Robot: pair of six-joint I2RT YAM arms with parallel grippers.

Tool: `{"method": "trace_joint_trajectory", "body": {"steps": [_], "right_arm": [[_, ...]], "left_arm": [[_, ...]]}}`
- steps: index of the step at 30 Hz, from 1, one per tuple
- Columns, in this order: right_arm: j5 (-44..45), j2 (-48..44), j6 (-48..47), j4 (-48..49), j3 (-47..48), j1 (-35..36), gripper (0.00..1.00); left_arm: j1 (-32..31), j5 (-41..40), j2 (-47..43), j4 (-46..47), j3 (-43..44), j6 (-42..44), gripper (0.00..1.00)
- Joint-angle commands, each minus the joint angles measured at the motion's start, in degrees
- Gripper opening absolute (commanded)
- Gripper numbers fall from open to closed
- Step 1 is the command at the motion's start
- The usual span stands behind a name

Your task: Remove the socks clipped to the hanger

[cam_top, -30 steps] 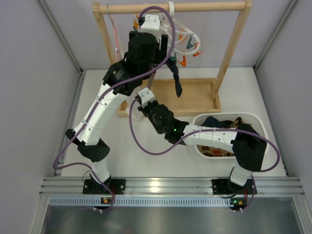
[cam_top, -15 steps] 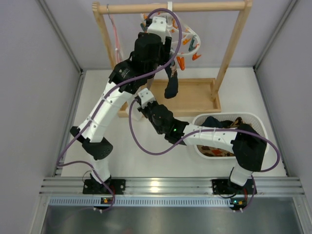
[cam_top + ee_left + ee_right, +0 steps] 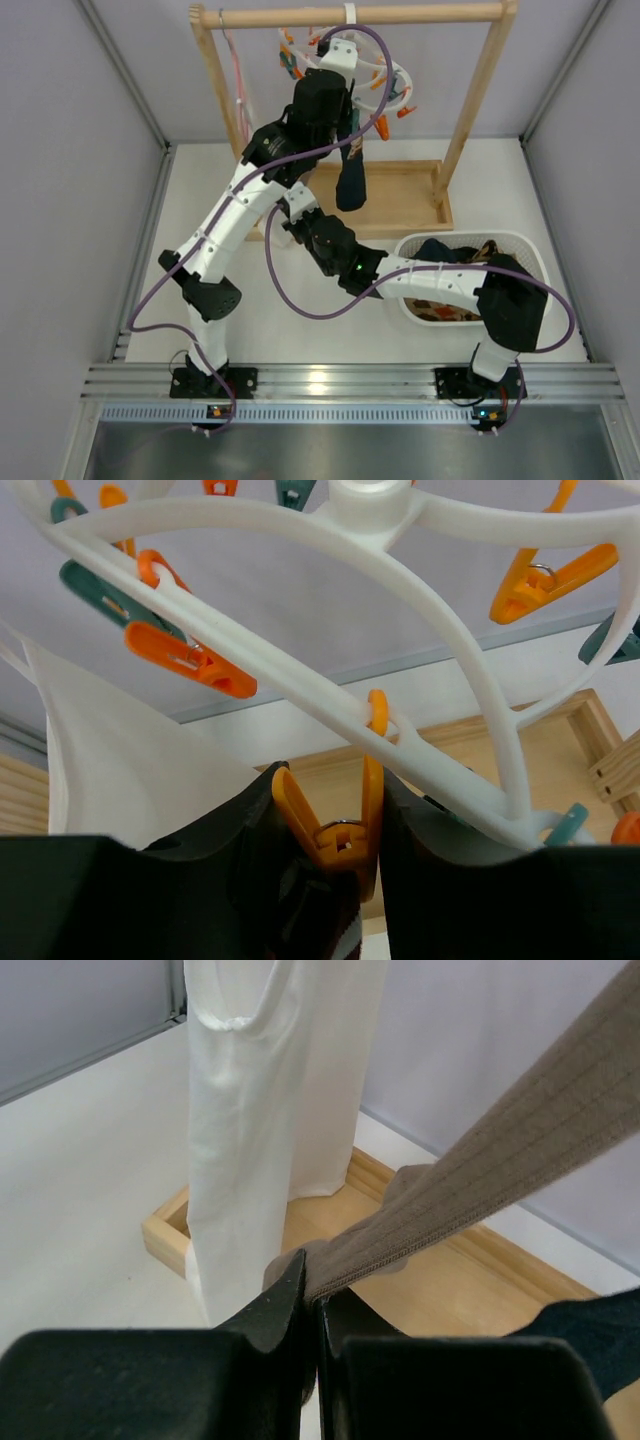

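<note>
The white hanger (image 3: 392,72) with orange and teal clothespins hangs from the wooden rail; its loop (image 3: 300,670) fills the left wrist view. My left gripper (image 3: 325,815) reaches up under it, its fingers pressing both handles of an orange clothespin (image 3: 340,835). A dark sock (image 3: 352,178) dangles below the hanger. My right gripper (image 3: 313,1285) is shut on the toe end of a taupe sock (image 3: 480,1175), which stretches taut up to the right. A navy sock (image 3: 590,1325) shows at that view's lower right.
A long white cloth (image 3: 260,1110) hangs just left of the taupe sock. The wooden rack (image 3: 400,14) stands on a tray base (image 3: 405,195). A thin pink hanger (image 3: 238,80) is at the rail's left. A white basket (image 3: 525,245) with socks sits right.
My left arm has moved slightly down and right at the hanger and its jaws have closed onto the orange clothespin. The dark sock has swung slightly left. The right arm has held still.
</note>
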Motion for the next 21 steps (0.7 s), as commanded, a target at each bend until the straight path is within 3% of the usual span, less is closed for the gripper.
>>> {"method": "trace_joint_trajectory", "body": {"steps": [1,8,11,14,15,16,19,21], "right_arm": [[-1.42,-2.60,0.84,0.09,-1.08,1.87,0.00],[-0.02,-4.18,1.54,1.67,-5.37,1.87,0.00],[2.35,-6.28,2.60,2.81,-9.49,1.78,0.00],[5.68,-11.28,5.67,0.62,-15.19,1.78,0.00],[6.31,-15.47,8.37,-0.25,-16.88,1.78,0.00],[6.75,-17.78,10.14,-2.00,-18.38,1.60,0.00],[6.06,-27.18,18.66,-15.25,-21.55,0.20,0.00],[5.79,-32.79,23.05,-29.48,-20.68,-1.81,0.00]], "left_arm": [[0.37,-0.36,0.18,5.63,2.11,2.32,0.41],[0.37,-0.79,0.36,6.24,2.38,1.79,0.24],[0.37,-1.06,0.09,6.16,1.06,1.18,0.23],[0.37,-0.36,-1.66,6.24,-2.18,0.21,0.33],[0.37,-0.35,-3.15,6.24,-3.06,-1.79,0.44],[0.37,-0.53,-4.03,6.24,-4.11,-2.25,0.47],[0.37,-1.76,-7.90,6.07,-9.29,-5.41,0.67],[0.37,-0.97,-11.23,6.16,-13.34,-7.69,0.79]]}}
